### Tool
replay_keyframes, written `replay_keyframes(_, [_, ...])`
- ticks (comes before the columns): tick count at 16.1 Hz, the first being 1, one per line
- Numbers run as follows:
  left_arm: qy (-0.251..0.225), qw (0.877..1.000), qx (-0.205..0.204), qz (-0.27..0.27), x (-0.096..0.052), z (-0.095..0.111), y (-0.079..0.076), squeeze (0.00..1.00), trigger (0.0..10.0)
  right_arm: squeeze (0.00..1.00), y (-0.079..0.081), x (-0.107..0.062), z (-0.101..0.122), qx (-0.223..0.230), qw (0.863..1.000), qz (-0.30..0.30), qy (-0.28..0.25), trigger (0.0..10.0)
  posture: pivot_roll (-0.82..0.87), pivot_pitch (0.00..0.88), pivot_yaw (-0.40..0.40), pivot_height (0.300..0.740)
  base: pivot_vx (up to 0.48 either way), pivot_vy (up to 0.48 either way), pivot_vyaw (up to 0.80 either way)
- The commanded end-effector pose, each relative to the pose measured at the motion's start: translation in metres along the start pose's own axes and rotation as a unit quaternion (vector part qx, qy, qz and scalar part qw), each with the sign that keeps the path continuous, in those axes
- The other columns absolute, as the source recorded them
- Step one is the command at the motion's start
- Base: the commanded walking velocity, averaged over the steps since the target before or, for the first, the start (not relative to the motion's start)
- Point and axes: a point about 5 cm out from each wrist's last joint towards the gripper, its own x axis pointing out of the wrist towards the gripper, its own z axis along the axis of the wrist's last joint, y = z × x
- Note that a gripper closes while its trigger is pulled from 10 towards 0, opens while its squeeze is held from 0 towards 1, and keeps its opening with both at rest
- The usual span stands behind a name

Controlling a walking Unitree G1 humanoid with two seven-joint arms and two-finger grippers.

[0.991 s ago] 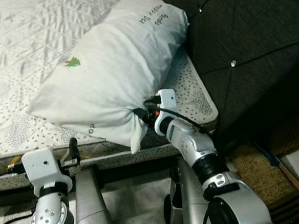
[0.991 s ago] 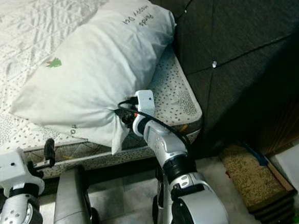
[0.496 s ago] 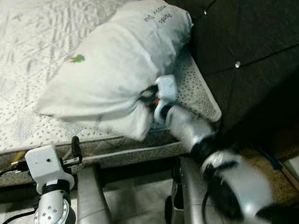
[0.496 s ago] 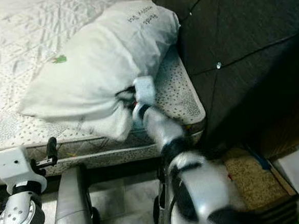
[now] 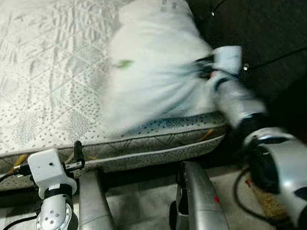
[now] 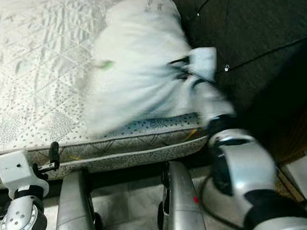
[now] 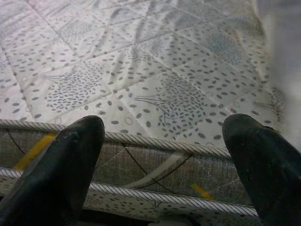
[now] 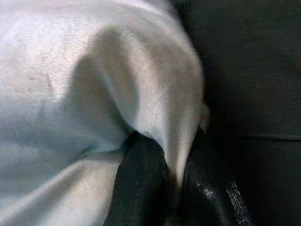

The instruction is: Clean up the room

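Note:
A white pillow (image 5: pixel 155 67) with a small green mark lies blurred on the bed's right side, against the dark headboard (image 5: pixel 262 18). My right gripper (image 5: pixel 206 72) is shut on the pillow's near corner, up by the headboard; in the right wrist view the white cloth (image 8: pixel 94 94) is pinched between the black fingers (image 8: pixel 146 183). My left gripper (image 7: pixel 162 141) hangs open in front of the mattress edge (image 7: pixel 141 165), with nothing between its fingers.
The quilted white mattress (image 5: pixel 39 65) spreads to the left. The tufted headboard rises on the right. A brown mat (image 5: pixel 264 196) lies on the floor at lower right. My silver legs (image 5: pixel 91 209) stand close to the bed.
My right arm has swung up and to the right, dragging the pillow's corner toward the headboard. The pillow has turned more lengthwise along the headboard. The left arm has stayed put.

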Motion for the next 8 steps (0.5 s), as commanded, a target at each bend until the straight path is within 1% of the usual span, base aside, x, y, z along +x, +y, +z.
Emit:
replay_keyframes(1, [0.006, 1.0, 0.001, 0.0, -0.001, -0.004, -0.002, 0.0, 10.0, 0.0, -0.009, 0.0, 0.022, 0.007, 0.998, -0.029, -0.055, 0.0, 0.11, 0.066, -0.1, 0.523, 0.0, 0.0, 0.0])
replay_keyframes(2, [0.006, 1.0, 0.002, 0.0, -0.001, -0.004, -0.003, 0.0, 10.0, 0.0, -0.015, -0.001, 0.021, 0.009, 0.997, -0.041, -0.064, 0.0, 0.11, 0.067, -0.096, 0.523, 0.0, 0.0, 0.0])
replay_keyframes(3, [0.006, 1.0, 0.004, -0.006, 0.0, -0.003, -0.003, 0.0, 10.0, 0.0, -0.025, -0.005, 0.021, 0.013, 0.993, -0.066, -0.095, 0.0, 0.11, 0.068, -0.09, 0.523, 0.0, 0.0, 0.0])
replay_keyframes(4, [0.006, 1.0, 0.005, -0.007, 0.0, -0.003, -0.003, 0.0, 10.0, 0.0, -0.029, -0.007, 0.019, 0.006, 0.992, -0.074, -0.099, 0.0, 0.11, 0.069, -0.089, 0.523, 0.0, 0.0, 0.0])
replay_keyframes(5, [0.006, 1.0, 0.006, -0.008, 0.0, -0.003, -0.003, 0.0, 10.0, 0.0, -0.037, -0.01, 0.01, 0.0, 0.991, -0.092, -0.097, 0.0, 0.11, 0.07, -0.088, 0.523, 0.0, 0.0, 0.0])
replay_keyframes(6, [0.006, 1.0, 0.007, -0.008, 0.0, -0.003, -0.002, 0.0, 10.0, 0.0, -0.042, -0.012, 0.002, -0.004, 0.99, -0.104, -0.091, 0.0, 0.11, 0.07, -0.088, 0.523, 0.0, 0.0, 0.0])
replay_keyframes(7, [0.007, 1.0, 0.007, -0.007, 0.0, -0.004, -0.002, 0.0, 10.0, 0.0, -0.046, -0.016, -0.012, -0.008, 0.991, -0.113, -0.074, 0.0, 0.11, 0.07, -0.088, 0.523, 0.0, 0.0, 0.0])
replay_keyframes(8, [0.006, 1.0, 0.007, -0.008, 0.0, -0.004, -0.002, 0.0, 10.0, 0.0, -0.047, -0.02, -0.025, -0.015, 0.992, -0.108, -0.062, 0.0, 0.1, 0.076, -0.092, 0.523, 0.0, 0.0, 0.0])
